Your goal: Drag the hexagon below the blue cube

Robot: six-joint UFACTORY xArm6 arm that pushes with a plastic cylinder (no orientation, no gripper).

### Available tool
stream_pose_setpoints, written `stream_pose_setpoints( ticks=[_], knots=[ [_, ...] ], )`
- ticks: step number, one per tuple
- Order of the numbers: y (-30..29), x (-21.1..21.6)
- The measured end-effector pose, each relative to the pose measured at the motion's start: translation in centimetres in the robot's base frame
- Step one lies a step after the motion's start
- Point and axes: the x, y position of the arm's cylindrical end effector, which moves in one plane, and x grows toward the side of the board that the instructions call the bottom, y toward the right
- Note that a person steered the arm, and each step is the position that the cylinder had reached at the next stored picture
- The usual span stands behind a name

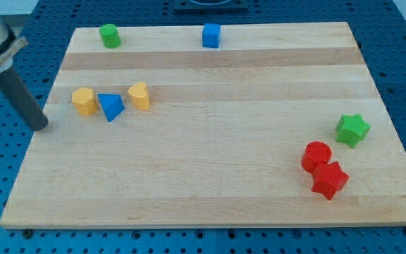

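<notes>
tip (41,127) sits left of yellow hexagon (84,101) (well below-left of blue cube (211,35)).

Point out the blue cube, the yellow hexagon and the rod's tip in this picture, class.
blue cube (211,35), camera view, centre of its front face.
yellow hexagon (84,101), camera view, middle of its top face.
my tip (41,126), camera view, very end of the rod, left of the yellow hexagon.

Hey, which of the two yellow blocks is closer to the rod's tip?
The left yellow block, the hexagon, left of the blue triangle. My tip sits just left of it; the other yellow block lies beyond the triangle.
</notes>
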Motion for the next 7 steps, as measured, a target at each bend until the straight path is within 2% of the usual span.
stream_pose_setpoints(
  ticks=[3,7],
  knots=[
    [7.9,-4.8],
    [13.2,-11.0]
  ],
)
